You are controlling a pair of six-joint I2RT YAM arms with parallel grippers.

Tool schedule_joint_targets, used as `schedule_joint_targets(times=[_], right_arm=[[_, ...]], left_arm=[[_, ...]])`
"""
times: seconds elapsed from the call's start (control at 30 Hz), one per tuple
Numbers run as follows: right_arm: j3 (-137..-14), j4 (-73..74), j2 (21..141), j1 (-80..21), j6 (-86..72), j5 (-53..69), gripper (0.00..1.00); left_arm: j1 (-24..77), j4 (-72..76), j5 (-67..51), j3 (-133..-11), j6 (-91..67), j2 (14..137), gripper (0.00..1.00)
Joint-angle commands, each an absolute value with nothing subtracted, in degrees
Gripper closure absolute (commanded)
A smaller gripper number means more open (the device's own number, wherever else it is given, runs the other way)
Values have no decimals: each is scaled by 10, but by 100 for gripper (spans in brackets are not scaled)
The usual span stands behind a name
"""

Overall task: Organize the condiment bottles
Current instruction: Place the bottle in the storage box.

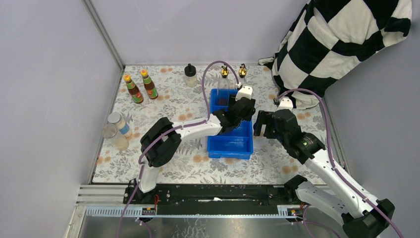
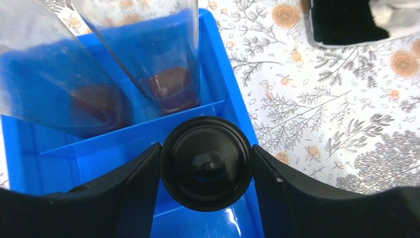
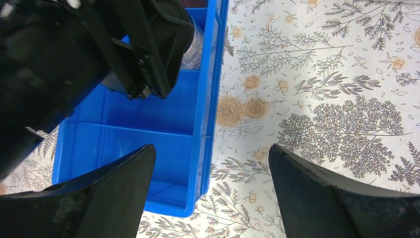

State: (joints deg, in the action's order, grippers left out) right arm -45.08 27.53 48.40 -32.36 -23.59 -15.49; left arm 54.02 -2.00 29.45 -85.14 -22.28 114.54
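Note:
My left gripper (image 1: pixel 242 107) is opening around a squat black-capped bottle's cap from above, over the blue tray's (image 1: pixel 245 148) second compartment from the back, right side. Two tall clear gold-spouted bottles (image 1: pixel 224 74) (image 1: pixel 242 72) stand in the tray's back compartment; their bases also show in the left wrist view (image 2: pixel 166 59). The second black-capped bottle (image 1: pixel 190 75) stands at the back. Two orange-capped sauce bottles (image 1: pixel 132 88) stand at the back left. Two silver-lidded jars (image 1: pixel 117 125) stand at the left edge. My right gripper (image 3: pixel 213 198) is open and empty over the tray's right wall.
A black-and-white checkered cloth (image 1: pixel 337 39) lies at the back right corner. Grey walls enclose the floral tabletop (image 1: pixel 173 104) on three sides. In the right wrist view the left arm's gripper (image 3: pixel 138 44) fills the top left over the tray (image 3: pixel 148 109).

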Motion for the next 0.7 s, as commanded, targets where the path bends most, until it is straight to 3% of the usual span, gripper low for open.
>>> schedule_joint_targets(times=[0.0,0.37,0.57,0.67], right_arm=[[-447,264,481,-326,-227,-151,9],[-441,262,476,-326,-228,-150,9],[-442,262,476,-326,-228,-150,8],[-443,263,476,-327,-227,-149,8]], left_arm=[[544,2,309,-872,-232,1171,29],[545,-50,329,-884,-243,1168,26],[545,-78,322,-889,-243,1143,12],[550,-94,313,-885,-241,1116,10]])
